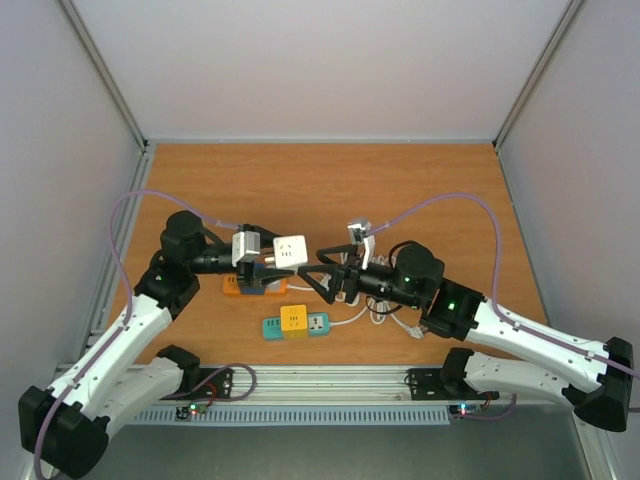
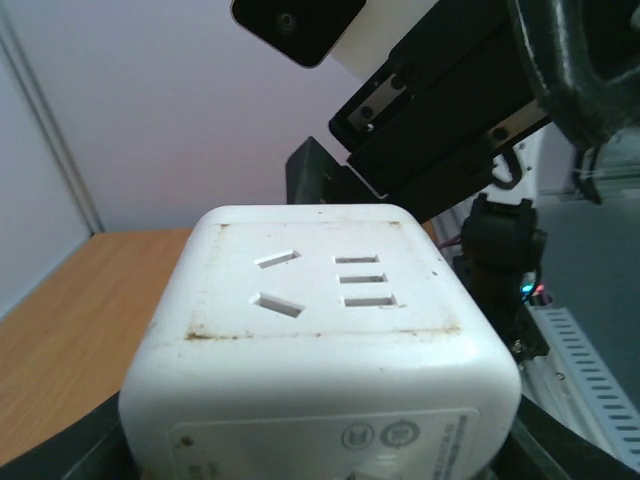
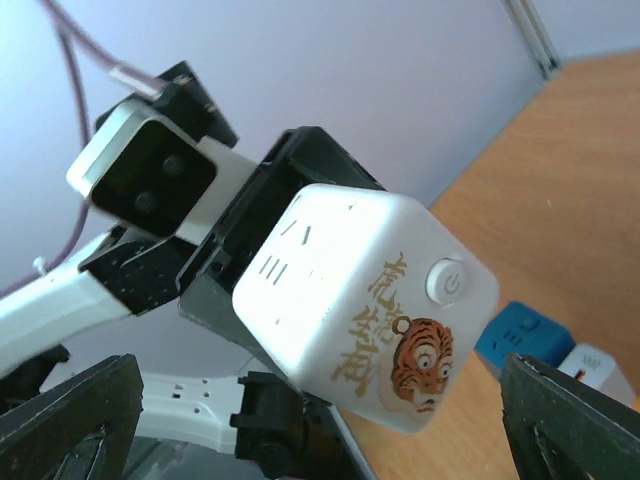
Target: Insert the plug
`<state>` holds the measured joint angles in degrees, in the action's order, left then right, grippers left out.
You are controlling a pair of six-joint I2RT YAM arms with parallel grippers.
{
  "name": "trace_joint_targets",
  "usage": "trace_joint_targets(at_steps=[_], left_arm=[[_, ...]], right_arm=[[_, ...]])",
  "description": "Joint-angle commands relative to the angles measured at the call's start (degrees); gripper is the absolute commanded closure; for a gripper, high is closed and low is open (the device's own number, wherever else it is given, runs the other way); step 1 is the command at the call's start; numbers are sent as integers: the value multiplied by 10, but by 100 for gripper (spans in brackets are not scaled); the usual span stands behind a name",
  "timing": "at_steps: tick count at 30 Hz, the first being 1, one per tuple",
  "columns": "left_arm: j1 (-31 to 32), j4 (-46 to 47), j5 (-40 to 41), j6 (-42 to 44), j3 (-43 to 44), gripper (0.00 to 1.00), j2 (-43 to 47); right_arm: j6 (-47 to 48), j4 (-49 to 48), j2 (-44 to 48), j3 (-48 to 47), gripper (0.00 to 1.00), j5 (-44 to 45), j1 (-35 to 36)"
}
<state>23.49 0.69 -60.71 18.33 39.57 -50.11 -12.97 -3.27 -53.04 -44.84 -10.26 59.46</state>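
Left gripper [image 1: 277, 259] holds the white cube adapter [image 1: 291, 250] mid-air, frame centre; insertion not yet begun.

Cube sits above the table [image 1: 320, 190], socket face up in the left wrist view, tiger print and button facing the right wrist camera; prongs pointing toward the left gripper's palm. Left jaws partly closed, clamped on the cube's sides. Right gripper [image 1: 323, 272] just beside the cube, jaws spread wide, holding nothing. Likely step: carry or regrasp before plugging. Next move probably needs the prong side lined up over a free socket on the teal power strip [image 1: 312, 325], lower centre. Count: one white cube, one teal strip, one yellow cube [image 1: 293, 318] on the strip, one orange power strip, one blue block [image 1: 258, 291], one white cable [image 1: 385, 312] bundle.
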Motion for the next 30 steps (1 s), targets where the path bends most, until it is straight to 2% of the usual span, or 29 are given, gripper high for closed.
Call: trace_joint_targets(at_steps=[1,6,11,14,17,24,30], left_arm=[[-16,65,-84,-90,34,90,8],[-54,58,-155,-147,55,90,13],[-63,30,-189,-170,64,89,14],[-64,-19,-199,-141,69,88,21],[-64,-25,-201,-132,65,88,28],[-64,-33,-209,-131,63,87,30],[-64,-63,-211,-103,67,87,30]], right_arm=[[179,-72,23,35,1,-15,0],[358,-95,11,33,1,-50,0],[449,-59,-13,-12,1,-138,-4],[467,-48,-35,-38,2,-169,-11],[477,-28,-61,-69,2,-192,-13],[486,-23,-97,-106,13,-224,-14],[487,-28,-96,-126,15,-186,-14]])
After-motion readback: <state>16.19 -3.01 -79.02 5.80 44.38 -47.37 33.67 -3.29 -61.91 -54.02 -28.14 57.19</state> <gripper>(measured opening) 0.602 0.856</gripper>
